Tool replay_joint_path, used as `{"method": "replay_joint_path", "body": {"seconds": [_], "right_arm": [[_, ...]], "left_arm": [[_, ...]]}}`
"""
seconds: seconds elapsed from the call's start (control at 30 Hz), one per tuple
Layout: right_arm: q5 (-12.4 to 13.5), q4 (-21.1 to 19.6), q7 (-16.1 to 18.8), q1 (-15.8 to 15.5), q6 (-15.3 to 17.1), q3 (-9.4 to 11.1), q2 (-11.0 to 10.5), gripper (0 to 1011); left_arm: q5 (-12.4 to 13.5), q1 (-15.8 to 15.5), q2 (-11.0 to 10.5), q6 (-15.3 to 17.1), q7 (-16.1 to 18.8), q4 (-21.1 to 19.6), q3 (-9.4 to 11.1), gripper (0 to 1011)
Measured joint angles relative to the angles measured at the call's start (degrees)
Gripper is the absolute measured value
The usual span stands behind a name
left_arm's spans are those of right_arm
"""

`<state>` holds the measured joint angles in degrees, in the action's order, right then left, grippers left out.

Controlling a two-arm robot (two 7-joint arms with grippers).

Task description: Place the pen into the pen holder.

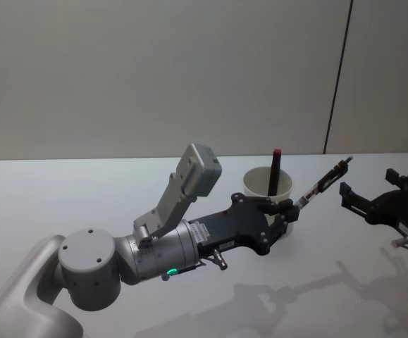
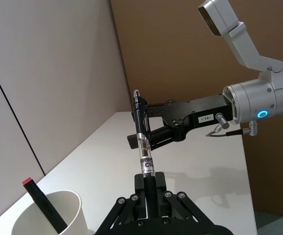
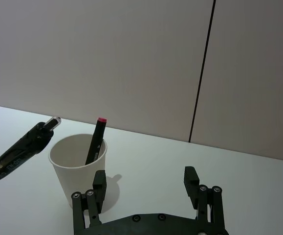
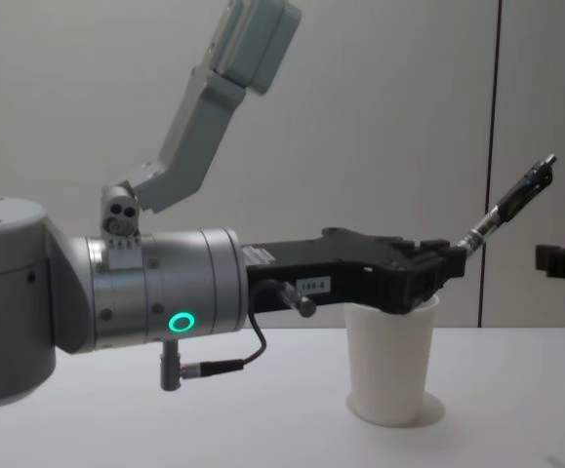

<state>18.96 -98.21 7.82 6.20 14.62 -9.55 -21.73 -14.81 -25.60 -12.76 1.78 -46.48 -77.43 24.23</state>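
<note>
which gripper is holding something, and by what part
The left gripper is shut on the clear-barrelled black-clipped pen, gripping its end opposite the clip; the right gripper is open, empty.

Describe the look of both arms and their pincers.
Both arms are silver-grey cylinders ending in black pincers: left pincer, right pincer. Each wrist carries a grey camera box, a white label and a cable. The left arm has a green ring light, the right a blue ring light.
</note>
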Motion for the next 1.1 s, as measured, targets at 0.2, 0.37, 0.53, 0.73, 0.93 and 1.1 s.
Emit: {"method": "replay_joint_path", "body": {"seconds": [0.2,0.37,0.53,0.73,0.93,1.1], "right_arm": [[0.82,-0.92,0.52,-0.91,-0.37,0.43,-0.69,1002],[1.69,-1.87,1.29,-1.95,-0.77,0.88,-1.45,1002],[3.15,-2.94,2.20,-3.24,-1.31,1.51,-2.40,1002],[5.65,-4.19,3.33,-5.00,-2.08,2.44,-3.63,1002],[8.90,-5.15,4.60,-6.80,-2.98,3.52,-4.80,1002],[12.08,-5.90,6.06,-8.39,-3.82,4.45,-5.84,1002]], "left_arm": [[0.03,-0.03,0.03,0.00,0.04,0.03,0.04,135],[0.03,-0.05,0.05,0.00,0.06,0.03,0.07,136],[0.03,-0.06,0.05,0.00,0.07,0.03,0.08,135],[0.03,-0.06,0.05,0.01,0.07,0.03,0.08,136],[0.02,-0.06,0.05,0.01,0.07,0.03,0.07,136],[0.02,-0.06,0.05,0.01,0.07,0.03,0.07,136]]}}
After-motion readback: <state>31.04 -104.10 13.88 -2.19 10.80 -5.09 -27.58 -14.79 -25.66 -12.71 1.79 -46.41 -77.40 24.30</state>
